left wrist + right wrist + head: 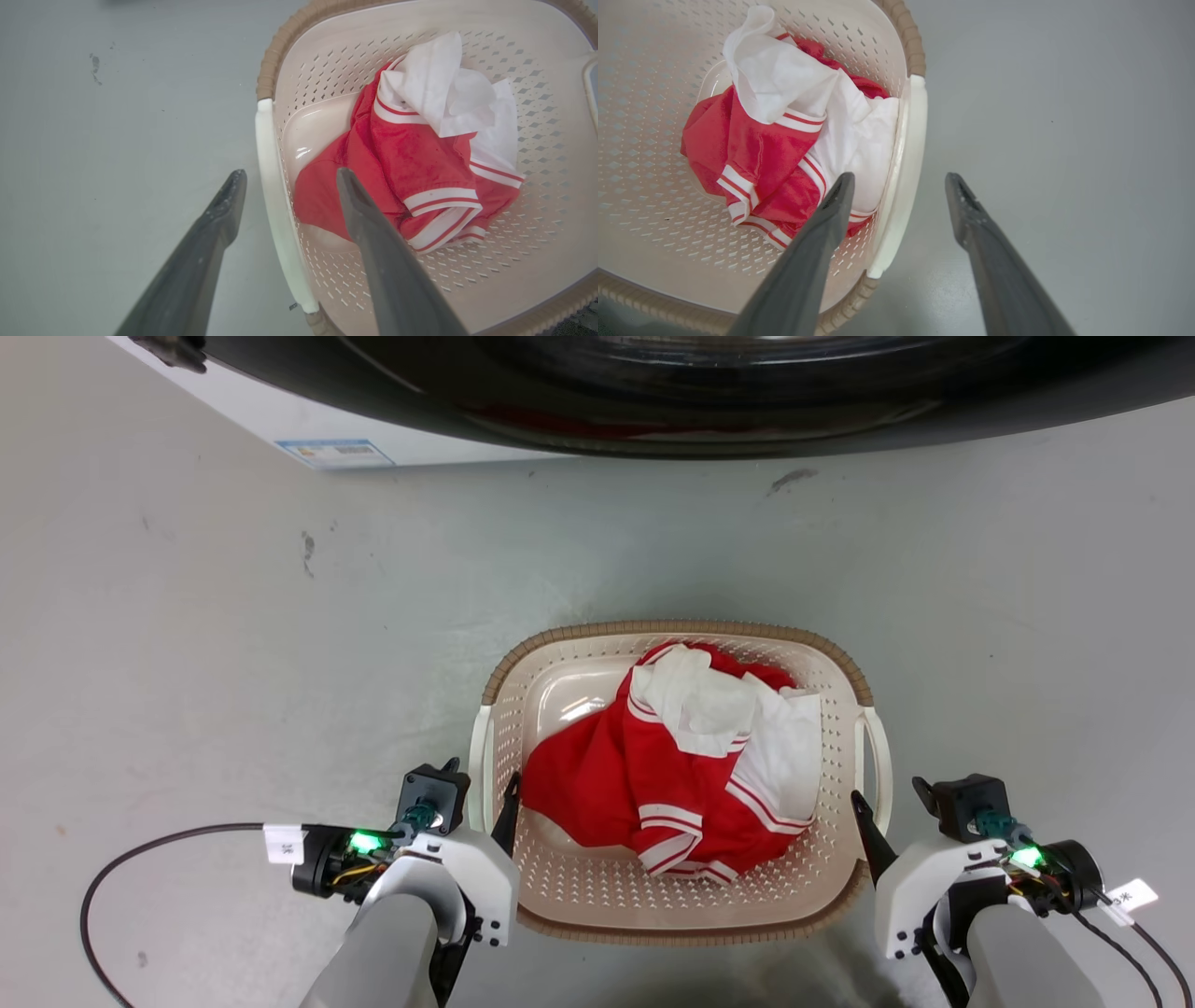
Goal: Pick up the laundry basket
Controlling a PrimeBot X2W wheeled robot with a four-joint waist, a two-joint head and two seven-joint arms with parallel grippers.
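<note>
Left jaws and right jaws stand spread, empty, each framing its white handle (275, 196); your laundry basket (672, 627) sits on the floor (187, 663) at twelve o'clock, long axis nine-to-three, both arms equally near.

Left gripper (290, 173), right gripper (900, 177) — long tapered dark-grey fingers (383, 261). Behind each: white shell (471, 873) with dark screws (493, 941), black wrist block (432, 795), green light (364, 843), black cable (140, 859), white tag (284, 845) — pale grey forearm (383, 943).
</note>
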